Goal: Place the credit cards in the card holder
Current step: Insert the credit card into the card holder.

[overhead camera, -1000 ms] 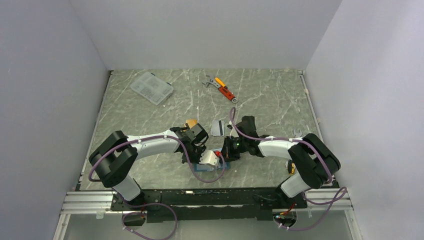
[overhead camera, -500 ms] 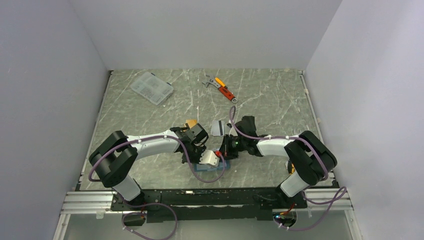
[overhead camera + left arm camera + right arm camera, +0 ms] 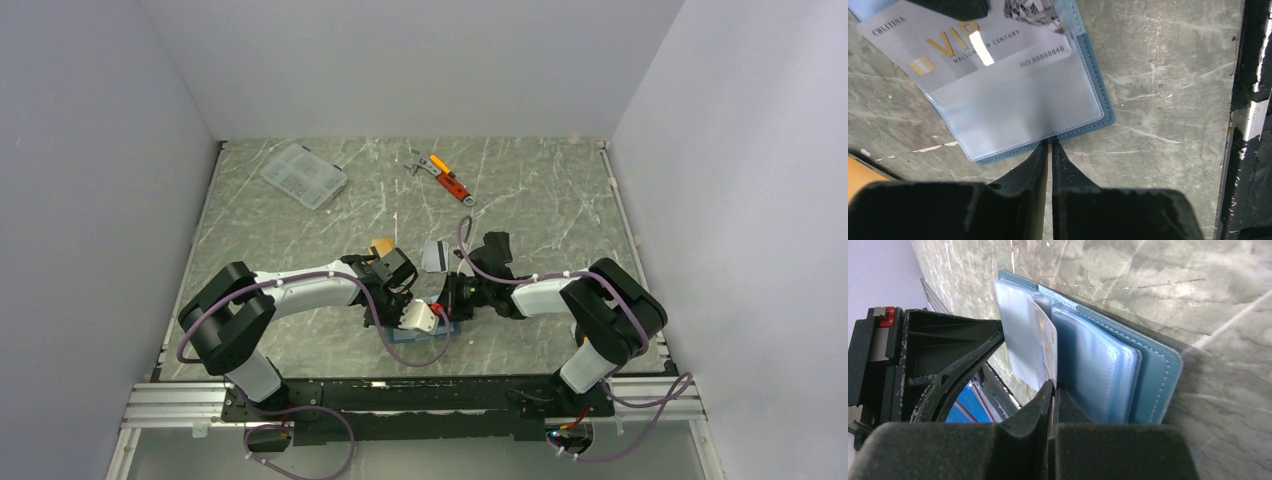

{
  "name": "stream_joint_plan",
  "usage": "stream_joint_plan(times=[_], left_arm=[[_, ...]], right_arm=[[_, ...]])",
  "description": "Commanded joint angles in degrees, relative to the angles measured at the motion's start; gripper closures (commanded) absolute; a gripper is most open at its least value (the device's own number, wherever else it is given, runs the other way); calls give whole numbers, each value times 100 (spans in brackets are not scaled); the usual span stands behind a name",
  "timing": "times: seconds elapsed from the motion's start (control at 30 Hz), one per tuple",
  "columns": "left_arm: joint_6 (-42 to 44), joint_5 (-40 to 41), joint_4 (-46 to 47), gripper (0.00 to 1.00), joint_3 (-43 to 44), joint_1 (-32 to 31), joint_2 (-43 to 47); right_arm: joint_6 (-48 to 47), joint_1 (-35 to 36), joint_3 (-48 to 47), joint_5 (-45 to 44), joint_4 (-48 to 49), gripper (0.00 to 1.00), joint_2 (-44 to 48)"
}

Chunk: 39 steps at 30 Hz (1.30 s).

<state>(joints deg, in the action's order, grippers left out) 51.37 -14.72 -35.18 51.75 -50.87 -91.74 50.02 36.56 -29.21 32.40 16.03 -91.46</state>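
Surface: grey-green marbled table (image 3: 540,190) inside plain white walls (image 3: 400,60); I am working at its near edge, between the two arm bases.
Card holder: the teal card holder (image 3: 1153,370) is lying open on the table, its clear leaves fanning up.
Card in hand: a silver VIP card (image 3: 948,45) is sitting partly inside one clear sleeve (image 3: 1018,110), with its printed half and gold chip showing outside the mouth.
Right gripper: the right gripper (image 3: 1050,387) is pinching that card's edge, jaws clamped on it.
Left gripper: the left gripper (image 3: 1049,147) is resting with its jaws together, tips touching the holder's left edge (whether they are nipping the hem, I cannot tell).
Done so far: I am judging nothing fully seated yet; this first card is only about halfway in.
Left to do: a silver-grey card (image 3: 434,254) and an orange-gold card (image 3: 380,246) are lying loose on the table just behind the grippers, so at least two are waiting.
Hidden: the holder's other pockets are looking empty from the right wrist, though the leaves are covering each other.
Bystanders: an organiser box (image 3: 304,175) and an orange-handled tool (image 3: 447,178) are sitting well apart at the far side.
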Motion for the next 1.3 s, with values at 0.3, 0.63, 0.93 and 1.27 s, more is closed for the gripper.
stream_joint_plan(times=[0.3, 0.63, 0.93, 1.27], left_arm=[[-10, -389, -122, 88, -65, -193, -241], [93, -150, -22, 89, -278, -176, -192], [107, -123, 6, 89, -293, -164, -176], [84, -172, -15, 90, -210, -164, -181]], right_arm=[[-84, 406, -170, -532, -201, 100, -261], [-719, 240, -788, -801, -2123, 65, 184], [-726, 221, -684, -988, -2223, 77, 441], [-668, 431, -1087, -1275, -2204, 100, 18]])
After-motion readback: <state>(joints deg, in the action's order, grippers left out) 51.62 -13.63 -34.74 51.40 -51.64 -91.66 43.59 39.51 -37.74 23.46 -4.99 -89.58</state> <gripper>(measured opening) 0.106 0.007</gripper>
